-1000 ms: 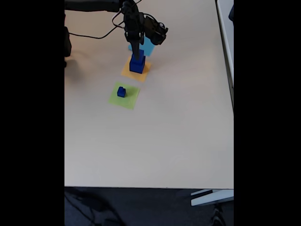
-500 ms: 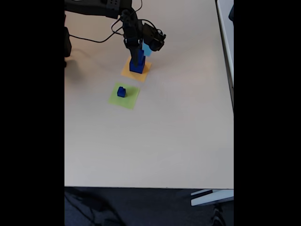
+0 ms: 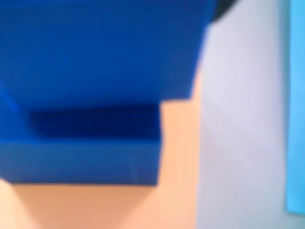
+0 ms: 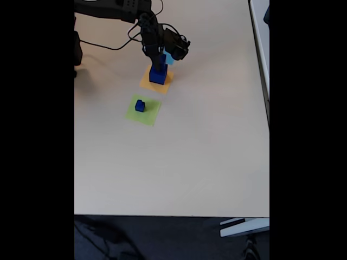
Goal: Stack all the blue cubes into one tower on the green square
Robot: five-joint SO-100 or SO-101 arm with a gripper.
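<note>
Presently, in the fixed view, the gripper hangs at the far end of the table, left of its middle, directly over a stack of two blue cubes: the medium cube sits on the large cube, which rests on the orange-yellow square. Fingers come down around the medium cube; whether they clamp it or merely flank it cannot be told at this size. A light blue square peeks out just beyond the stack, mostly hidden by the arm, which reaches in from the far left corner.

The small cube sits alone on the green square, nearer the camera and slightly left of the orange-yellow square, the two papers close but apart.

Wrist view, blurred: blue cube faces very close up, one stepped above another, orange-yellow paper beneath, pale table to the right, light blue paper at the right edge.
</note>
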